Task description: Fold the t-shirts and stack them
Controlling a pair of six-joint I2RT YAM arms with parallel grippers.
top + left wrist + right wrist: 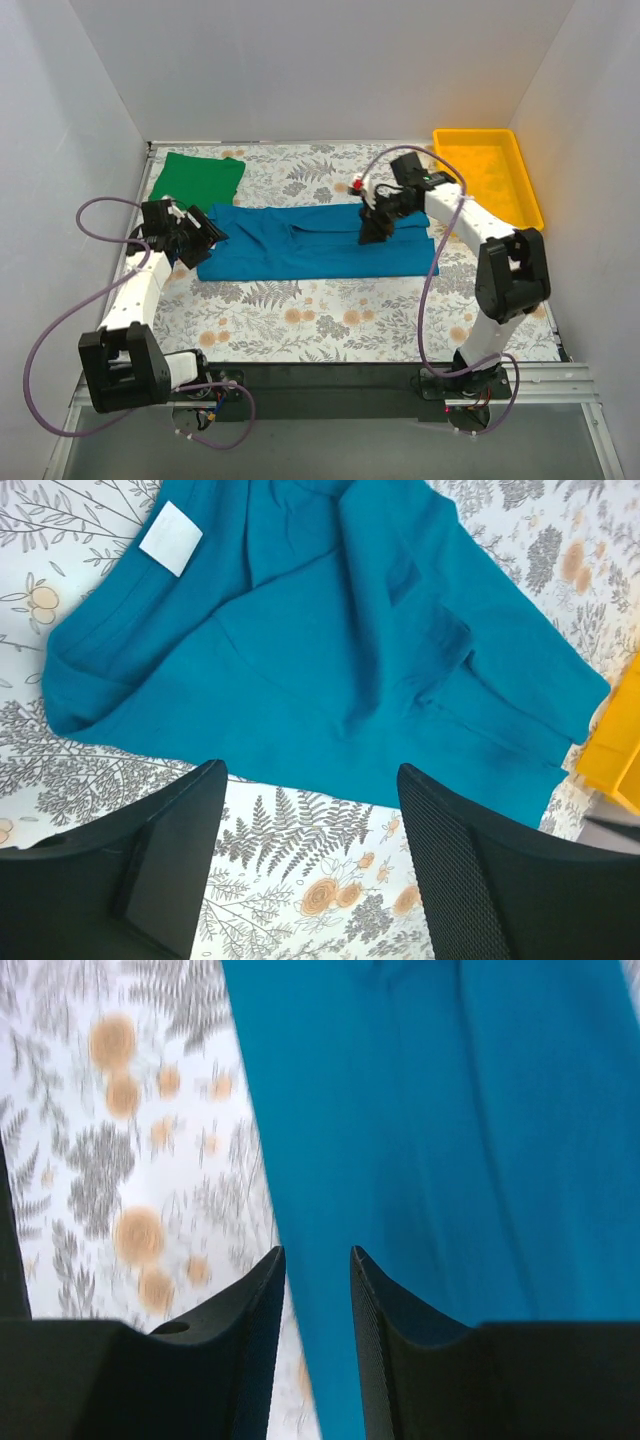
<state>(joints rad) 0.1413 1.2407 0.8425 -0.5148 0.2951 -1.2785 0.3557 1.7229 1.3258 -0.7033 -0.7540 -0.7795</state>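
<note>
Teal-blue t-shirt point(315, 240): spread flat and rumpled across the table's middle, long axis 9 to 3 o'clock; white label point(171, 537) showing near its 9 o'clock end

Green t-shirt point(197, 180): folded flat in the 10 o'clock corner, just beside the teal one's far edge

Left gripper point(310, 775): at the teal shirt's 9 o'clock end, fingers spread wide, nothing between them, floral table cover point(330, 310) beneath

Right gripper point(317, 1252): over the teal shirt's 3 o'clock half, above its edge; fingers a narrow gap apart, no cloth between them

Yellow tray point(520, 170): 2 o'clock corner, close beside the teal shirt's 3 o'clock end, well apart from the green one

Purple cables point(100, 215): looping beside each arm, clear of the cloth
</note>
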